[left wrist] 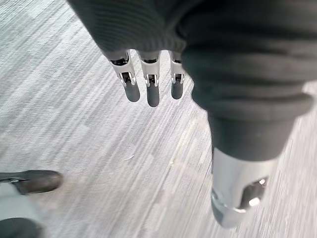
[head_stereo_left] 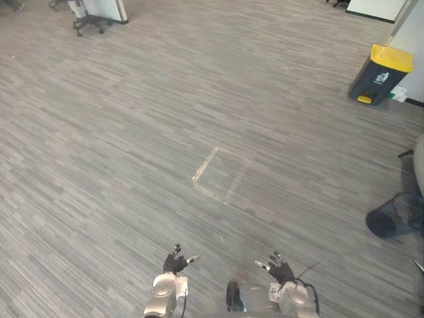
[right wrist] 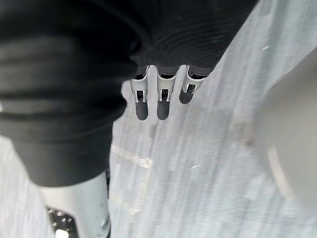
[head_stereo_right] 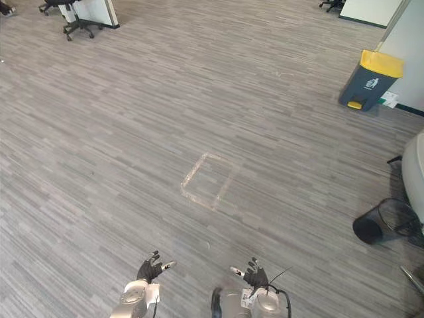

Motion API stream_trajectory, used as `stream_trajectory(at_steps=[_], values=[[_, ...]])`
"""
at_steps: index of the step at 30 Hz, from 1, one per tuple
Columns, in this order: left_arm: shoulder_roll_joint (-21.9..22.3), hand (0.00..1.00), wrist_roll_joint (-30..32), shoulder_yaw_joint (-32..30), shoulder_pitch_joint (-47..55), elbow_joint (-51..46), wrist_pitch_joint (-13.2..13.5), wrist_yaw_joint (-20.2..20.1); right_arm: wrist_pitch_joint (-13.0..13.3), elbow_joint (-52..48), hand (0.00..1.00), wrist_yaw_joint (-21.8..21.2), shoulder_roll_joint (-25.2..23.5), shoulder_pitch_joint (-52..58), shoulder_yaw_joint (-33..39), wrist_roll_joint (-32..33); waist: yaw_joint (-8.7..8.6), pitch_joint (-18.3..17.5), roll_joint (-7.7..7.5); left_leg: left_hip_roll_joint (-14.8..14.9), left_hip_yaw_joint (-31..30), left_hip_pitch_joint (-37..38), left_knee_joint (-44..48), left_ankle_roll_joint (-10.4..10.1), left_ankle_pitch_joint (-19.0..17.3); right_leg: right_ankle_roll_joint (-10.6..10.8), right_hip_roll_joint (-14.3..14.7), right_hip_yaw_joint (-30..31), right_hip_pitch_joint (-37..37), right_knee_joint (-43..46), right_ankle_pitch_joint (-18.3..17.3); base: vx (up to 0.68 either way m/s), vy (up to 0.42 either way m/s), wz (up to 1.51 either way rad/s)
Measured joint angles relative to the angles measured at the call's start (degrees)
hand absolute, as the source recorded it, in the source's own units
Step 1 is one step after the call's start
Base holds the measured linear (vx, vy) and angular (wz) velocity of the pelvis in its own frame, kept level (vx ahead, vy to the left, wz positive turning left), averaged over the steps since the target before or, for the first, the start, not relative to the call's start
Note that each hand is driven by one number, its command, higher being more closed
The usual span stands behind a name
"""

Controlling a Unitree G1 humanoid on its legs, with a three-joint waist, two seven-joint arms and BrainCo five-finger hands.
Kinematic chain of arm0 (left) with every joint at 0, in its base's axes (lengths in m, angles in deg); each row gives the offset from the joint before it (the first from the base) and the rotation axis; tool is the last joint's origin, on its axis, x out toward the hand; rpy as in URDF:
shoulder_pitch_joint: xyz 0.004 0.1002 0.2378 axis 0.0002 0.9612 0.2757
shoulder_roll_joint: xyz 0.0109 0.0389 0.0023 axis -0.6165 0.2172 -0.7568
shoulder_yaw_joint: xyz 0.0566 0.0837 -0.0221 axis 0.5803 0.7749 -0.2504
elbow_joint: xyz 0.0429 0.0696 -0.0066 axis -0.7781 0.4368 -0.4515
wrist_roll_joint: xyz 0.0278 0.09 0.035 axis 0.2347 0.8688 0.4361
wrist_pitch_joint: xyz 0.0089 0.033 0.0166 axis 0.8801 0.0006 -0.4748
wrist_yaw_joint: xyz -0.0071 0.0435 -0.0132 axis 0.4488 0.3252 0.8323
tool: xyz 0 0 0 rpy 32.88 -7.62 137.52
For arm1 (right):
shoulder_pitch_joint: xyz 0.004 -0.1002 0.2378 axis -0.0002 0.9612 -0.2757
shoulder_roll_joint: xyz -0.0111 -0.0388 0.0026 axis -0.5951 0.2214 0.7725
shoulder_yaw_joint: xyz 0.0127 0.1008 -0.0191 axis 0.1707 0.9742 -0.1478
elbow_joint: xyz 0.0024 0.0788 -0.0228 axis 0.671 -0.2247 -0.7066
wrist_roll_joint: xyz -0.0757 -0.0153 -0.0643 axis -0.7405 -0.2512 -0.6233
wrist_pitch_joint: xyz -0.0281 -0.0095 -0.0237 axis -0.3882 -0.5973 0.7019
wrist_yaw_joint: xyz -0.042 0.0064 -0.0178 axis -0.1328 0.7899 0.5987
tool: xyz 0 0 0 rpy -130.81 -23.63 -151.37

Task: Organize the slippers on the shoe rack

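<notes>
Apparently the task stands at its very start: where the slippers and the shoe rack are I cannot tell, and neither hand carries anything. The left hand (head_stereo_left: pixel 175 263) and the right hand (head_stereo_left: pixel 279 269) hang side by side, well apart, well above the floor (head_stereo_left: pixel 119 132). Each has straight, loosely spread fingers and the thumb held out to the side. The next move, I judge, calls for finding the slippers and the rack, by turning or walking, before any reach.

Ahead of both hands a faint taped square (head_stereo_left: pixel 222 173) marks the grey plank-patterned floor. Out beyond the right hand a black wire wastebasket (head_stereo_left: pixel 391 218) stands upright. Farther ahead on that side stands a dark bin (head_stereo_left: pixel 381 75) with a yellow lid. Far ahead of the left hand an office chair (head_stereo_left: pixel 89 23) stands by a white panel (head_stereo_left: pixel 106 8).
</notes>
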Motion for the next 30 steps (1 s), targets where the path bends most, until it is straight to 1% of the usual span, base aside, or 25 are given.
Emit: stream_trajectory(at_steps=[1,3,4,6,7,8,9,10,11,12,13,14,16,17,18,19,20,21,22,23,24,26,27,28,30], values=[[0.01,0.00,0.10,-0.35,1.29,-0.32,-0.13,-0.16,-0.03,0.26,0.00,-0.01,-0.06,0.04,-0.89,0.02,0.92,0.41,-0.68,1.27,1.17,-3.83,4.48,0.37,-0.22,-0.10,0.52,1.73,3.69,-1.90,-1.26,0.47,0.010,-0.56],[0.03,0.00,0.11,-0.75,2.28,-2.98,-0.13,-0.25,-0.29,0.47,0.00,0.14,-0.31,0.27,-0.90,0.04,1.93,0.47,-0.93,1.67,2.29,-9.43,3.88,1.35,-1.34,0.01,0.19,4.10,8.08,-4.62,-2.62,0.45,0.038,-0.60],[-0.09,0.00,0.12,-0.93,2.76,-4.22,0.02,-0.29,-0.35,0.42,0.00,0.17,-0.37,0.02,-0.90,0.04,2.28,0.52,-1.09,1.45,3.82,-12.27,-0.76,2.14,-2.72,0.79,-0.59,5.74,10.67,-6.52,-3.11,0.45,0.093,-0.63],[-0.22,0.00,0.14,-1.05,3.01,-5.35,0.17,-0.35,-0.35,-0.11,0.00,0.46,-0.42,-0.06,-0.87,0.04,2.53,0.56,-1.54,0.21,6.42,-15.02,-12.66,2.15,-4.65,2.34,-2.67,8.05,14.32,-8.89,-4.02,0.54,0.188,-0.73],[-0.17,0.00,0.18,-0.77,2.80,-5.89,0.24,-0.38,-0.31,-0.22,0.00,0.86,-0.32,-0.13,-0.64,-0.01,3.07,0.40,-2.03,-2.49,7.42,-16.29,-27.24,2.05,-3.91,3.97,-5.22,10.46,17.28,-10.31,-5.16,0.57,0.267,-0.70],[-0.04,0.00,0.18,-0.74,2.80,-5.80,0.19,-0.38,-0.32,-0.18,0.00,0.97,-0.30,-0.10,-0.41,0.00,3.27,0.34,-1.93,-3.15,7.37,-16.14,-31.52,2.10,-2.69,4.22,-5.56,11.21,17.66,-10.28,-5.30,0.59,0.302,-0.75],[0.19,0.00,0.18,-0.37,3.04,-5.61,0.21,-0.36,-0.32,-0.11,0.00,1.12,-0.09,0.21,-0.25,-0.05,3.44,-0.08,-1.28,-3.78,6.61,-15.23,-40.42,2.21,1.45,4.56,-5.56,12.79,18.02,-10.02,-5.64,0.48,0.273,-0.57],[-0.19,0.00,0.17,0.49,3.10,-5.31,0.33,-0.35,-0.45,0.78,0.00,1.19,-0.13,0.16,-0.16,-0.08,3.79,-0.56,-1.60,-4.54,6.42,-14.67,-39.99,3.02,5.00,5.27,-6.39,15.15,18.77,-9.40,-6.23,0.61,0.297,-0.45],[-1.65,0.00,0.16,0.63,1.86,-4.17,0.14,-0.24,-0.91,1.62,0.00,1.01,-1.16,0.09,-0.36,-0.20,3.16,-1.92,-4.09,-5.79,8.50,-14.24,-39.92,3.82,2.77,5.03,-8.27,17.11,17.07,-7.20,-4.16,0.72,0.341,-0.37],[-1.88,0.00,0.15,0.61,1.46,-3.88,0.15,-0.24,-0.91,1.64,0.00,1.02,-1.60,0.27,-0.23,-0.20,3.15,-2.28,-4.58,-5.82,9.09,-14.13,-38.77,4.20,0.95,5.36,-8.44,18.67,15.95,-5.15,-2.20,0.72,0.326,-0.25],[-1.85,0.00,0.16,1.02,1.50,-3.71,0.05,-0.25,-0.91,1.77,0.00,0.96,-1.63,0.68,-0.33,-0.21,2.97,-2.52,-4.91,-5.77,10.29,-13.40,-36.47,5.14,-1.72,6.16,-8.70,20.03,15.31,-1.62,0.04,0.69,0.357,-0.33],[-1.81,0.00,0.16,1.90,1.89,-3.69,-0.08,-0.27,-0.91,1.90,0.00,1.00,-1.62,0.86,-0.25,-0.19,2.88,-2.47,-5.13,-6.22,11.14,-11.56,-35.61,6.11,-3.91,8.01,-8.88,20.57,14.42,3.02,2.05,0.58,0.303,-0.27],[-1.78,0.00,0.18,3.27,2.15,-3.70,-0.25,-0.26,-0.92,2.07,0.00,0.97,-1.62,1.24,-0.17,-0.19,2.47,-2.40,-5.20,-7.05,12.12,-7.59,-36.28,6.47,-6.80,10.76,-8.92,20.41,11.33,12.99,7.20,0.43,0.231,-0.25],[-1.74,0.00,0.21,3.72,2.43,-3.48,-0.31,-0.26,-0.92,2.20,0.00,0.80,-1.57,1.35,-0.32,-0.20,2.19,-1.82,-4.68,-7.60,12.76,-3.98,-37.62,6.44,-8.37,15.64,-8.77,20.04,6.93,23.97,11.56,0.46,0.241,-0.42],[-1.73,0.00,0.24,3.84,2.44,-2.81,-0.45,-0.18,-0.82,1.85,0.00,0.44,-1.56,1.67,-0.14,-0.17,1.83,-1.43,-4.71,-8.48,14.18,1.69,-40.24,6.25,-9.38,16.12,-9.06,16.84,-0.37,39.11,10.47,0.53,0.241,-0.45],[-1.73,0.00,0.24,3.94,2.36,-2.62,-0.55,-0.15,-0.66,1.17,0.00,0.34,-1.57,1.65,0.08,-0.16,1.42,-1.32,-4.48,-8.82,14.83,5.34,-43.04,6.13,-9.45,13.51,-9.36,12.87,-5.23,44.95,8.32,0.51,0.168,-0.35],[-1.74,0.00,0.26,4.37,1.88,-2.59,-0.59,-0.11,-0.52,0.49,0.00,0.19,-1.58,1.69,0.33,-0.17,1.19,-1.23,-4.34,-8.86,15.12,8.44,-45.88,6.09,-9.51,11.57,-9.24,9.38,-8.90,46.64,6.16,0.43,0.092,-0.19],[-1.75,0.00,0.29,5.04,1.08,-2.49,-0.57,-0.13,-0.24,-0.19,0.00,-0.06,-1.59,1.76,0.92,-0.18,1.10,-1.08,-4.32,-8.83,15.18,11.39,-48.67,5.83,-9.76,10.46,-8.62,6.30,-12.84,45.70,4.16,0.42,0.032,-0.08],[-1.68,0.00,0.34,5.32,0.49,-2.13,-0.56,-0.16,-0.09,-0.38,0.00,-0.09,-1.67,1.76,1.50,-0.18,0.84,-1.05,-4.35,-8.74,15.18,12.95,-49.92,5.47,-10.01,9.81,-8.34,4.23,-15.17,43.63,2.65,0.40,-0.014,-0.02],[-1.57,0.00,0.55,5.72,-0.34,-1.31,-0.57,-0.21,0.17,-0.51,0.00,-0.04,-1.61,1.47,2.38,-0.15,0.38,-0.92,-4.31,-8.56,15.36,15.13,-51.24,4.88,-10.50,9.10,-8.11,1.21,-17.69,37.96,0.96,0.49,-0.042,0.00],[-1.43,0.00,0.87,5.74,-0.82,-0.60,-0.67,-0.25,0.26,-0.28,0.00,0.00,-1.48,0.83,2.77,-0.15,0.06,-0.52,-4.18,-8.50,15.94,17.66,-53.13,4.57,-10.66,8.37,-7.97,-1.60,-17.85,30.42,0.13,0.41,-0.045,-0.04],[-1.37,0.00,1.40,5.90,-0.95,-0.56,-0.70,-0.25,0.20,-0.14,0.00,0.00,-1.52,0.52,3.39,-0.16,-0.70,-0.56,-4.07,-8.64,17.90,21.91,-56.59,4.19,-10.84,6.08,-7.76,-6.23,-17.63,15.12,2.04,0.48,-0.055,-0.03],[-1.52,0.00,1.66,5.94,-1.02,-0.59,-0.58,-0.27,0.17,0.10,0.00,-0.01,-1.53,0.37,3.32,-0.19,-0.93,-0.68,-4.36,-9.83,18.05,24.29,-58.71,3.58,-10.86,3.70,-7.26,-7.62,-17.25,6.26,7.20,0.66,-0.090,-0.13],[-1.17,0.00,2.04,5.89,-1.41,0.52,-0.71,-0.30,0.00,0.27,0.00,-0.02,-0.53,-0.50,3.29,-0.22,-1.27,-0.43,-3.00,-9.02,17.82,26.06,-58.96,2.86,-10.92,-0.33,-6.09,-7.48,-16.57,6.98,9.25,0.56,-0.091,-0.26],[-0.80,0.00,2.50,5.97,-1.44,0.64,-0.75,-0.69,-0.32,0.09,0.00,-0.04,-0.23,-0.79,3.47,-0.23,-1.20,-0.79,-1.02,-7.29,17.77,24.87,-55.01,0.49,-9.48,-0.91,-4.86,-7.36,-16.27,7.15,6.81,0.47,-0.114,-0.26]])
